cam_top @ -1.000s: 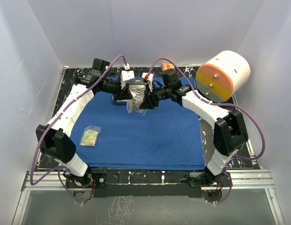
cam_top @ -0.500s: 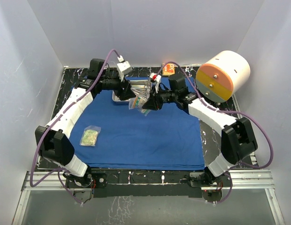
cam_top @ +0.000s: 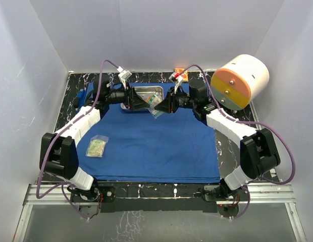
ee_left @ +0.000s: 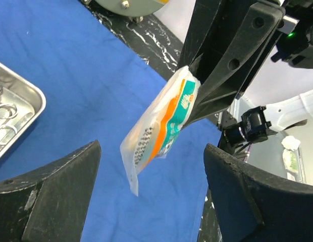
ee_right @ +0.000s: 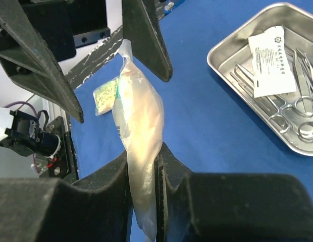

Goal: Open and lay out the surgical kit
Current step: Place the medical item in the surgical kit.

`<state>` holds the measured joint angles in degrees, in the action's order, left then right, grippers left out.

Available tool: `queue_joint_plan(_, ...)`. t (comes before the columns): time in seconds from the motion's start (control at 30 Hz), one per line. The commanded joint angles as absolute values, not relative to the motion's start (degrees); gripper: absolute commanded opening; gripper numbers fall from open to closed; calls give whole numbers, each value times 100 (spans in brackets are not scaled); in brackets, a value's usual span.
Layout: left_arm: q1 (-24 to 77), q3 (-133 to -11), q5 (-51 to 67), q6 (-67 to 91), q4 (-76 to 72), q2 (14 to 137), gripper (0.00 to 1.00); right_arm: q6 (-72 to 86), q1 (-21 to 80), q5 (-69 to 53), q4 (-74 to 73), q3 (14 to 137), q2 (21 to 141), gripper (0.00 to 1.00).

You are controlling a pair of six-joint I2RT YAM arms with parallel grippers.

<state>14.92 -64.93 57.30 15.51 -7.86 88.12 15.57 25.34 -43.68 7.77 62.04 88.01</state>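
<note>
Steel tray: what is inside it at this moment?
Inside the steel tray lie a white printed packet and slender steel instruments with ring handles. The packet covers part of the instruments, and the tray's far end runs out of the right wrist view.

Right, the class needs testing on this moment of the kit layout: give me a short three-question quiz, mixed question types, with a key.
1. Which arm's jaws grip the raised packet?
2. True or false: the left jaws are shut.
3. The steel instruments lie: A in the left jaws; B in the steel tray; C in the right jaws.
Key: 1 right; 2 false; 3 B.
</note>
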Motion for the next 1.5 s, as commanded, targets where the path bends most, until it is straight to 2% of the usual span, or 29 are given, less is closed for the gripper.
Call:
queue_joint_plan(0.0, 1553, -6372, 6159, 2440, -2126, 8821, 80, 2132, 2529, -4530, 1675, 6143, 8724, 17)
queue_joint_plan(0.13, 1642, -6430, 6180, 2373, -2112, 8948, 73, 2344, 2531, -4803, 2005, 6030, 8757, 17)
queue_joint_plan(0.43, 1691, -6521, 6404, 2289, -2097, 9083, 36, 2399, 2533, -4906, 2231, 5891, 8839, 18)
queue_joint_plan(0.53, 1690, -6591, 6454, 2117, -1940, 9087, 28, 2404, 2532, -4917, 2276, 5860, 8867, 19)
queue_joint_plan(0.63, 1692, -6704, 6504, 1804, -1612, 9067, 20, 2341, 2540, -4904, 2294, 5813, 8873, 23)
queue_joint_plan(0.73, 1688, -6890, 6528, 1285, -1043, 9045, 13, 2217, 2537, -4870, 2244, 5780, 8875, 36)
queue_joint_plan(0.83, 1681, -7216, 6469, 449, 72, 9042, 10, 1956, 2532, -4853, 2034, 5798, 8870, 50)
queue_joint_plan(0.93, 1680, -7671, 6297, -987, 1527, 9056, 9, 1470, 2531, -4754, 1554, 5924, 8848, 57)
queue_joint_plan(1.13, 1606, -9256, 5204, -4090, 5802, 9500, 4, 386, 2481, -4611, 466, 6142, 8757, 58)
queue_joint_plan(1.2, 1455, -9541, 4945, -4834, 6732, 9636, 4, 54, 2464, -4616, 191, 6131, 8703, 58)
queue_joint_plan(1.37, 913, -9733, 4352, -6272, 8209, 9822, 2, -584, 2395, -4420, -117, 5799, 8418, 58)
queue_joint_plan(1.47, 672, -9365, 3783, -6545, 8253, 9734, 0, -805, 2358, -4351, -185, 5684, 8254, 58)
